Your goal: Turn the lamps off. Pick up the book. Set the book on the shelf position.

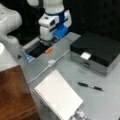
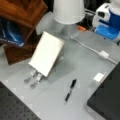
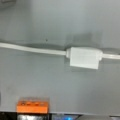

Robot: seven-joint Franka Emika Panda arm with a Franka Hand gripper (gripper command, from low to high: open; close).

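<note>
The book (image 1: pixel 58 96) (image 2: pixel 46 53), a white spiral-bound notebook, leans tilted on a small metal stand (image 2: pixel 33 77) on the grey table in both front views. My gripper (image 1: pixel 45 43) hangs far from it at a front view's top, pointing down over the table's back edge. Below it, the wrist view shows the lamp cord's white inline switch (image 3: pixel 83 58) (image 1: pixel 51 62) (image 2: pixel 103 54), and no fingers show there. The lamp's white shade (image 2: pixel 68 10) stands at the back; I cannot tell whether it is lit. The shelf position, a reddish-brown wooden top (image 1: pixel 13 95) (image 2: pixel 22 10), lies beside the book and is bare.
A black pen (image 1: pixel 90 86) (image 2: pixel 70 90) lies on the table near the book. A black-lidded metal box (image 1: pixel 97 52) carries a small white block (image 1: pixel 85 55). An orange piece (image 1: pixel 48 50) (image 3: pixel 32 106) sits near the gripper. A blue book (image 2: pixel 10 33) lies under the wooden top.
</note>
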